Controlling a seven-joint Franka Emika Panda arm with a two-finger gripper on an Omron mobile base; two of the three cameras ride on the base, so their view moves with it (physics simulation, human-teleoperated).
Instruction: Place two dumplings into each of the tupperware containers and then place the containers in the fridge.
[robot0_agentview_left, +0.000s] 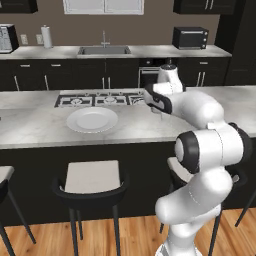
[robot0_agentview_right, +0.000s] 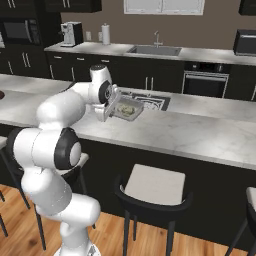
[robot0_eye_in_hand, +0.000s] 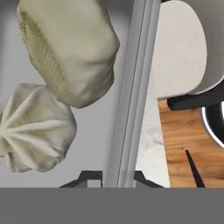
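Gripper (robot0_eye_in_hand: 119, 177) pinches container (robot0_agentview_right: 126, 108) wall at counter (robot0_agentview_right: 200, 135) edge; tilt could spill dumplings (robot0_eye_in_hand: 65, 48).

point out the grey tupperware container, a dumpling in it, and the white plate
grey tupperware container (robot0_agentview_right: 131, 116): right base view, its near rim.
dumpling (robot0_eye_in_hand: 35, 127): hand view, centre of its pleated top.
white plate (robot0_agentview_left: 92, 120): left base view, its flat middle.
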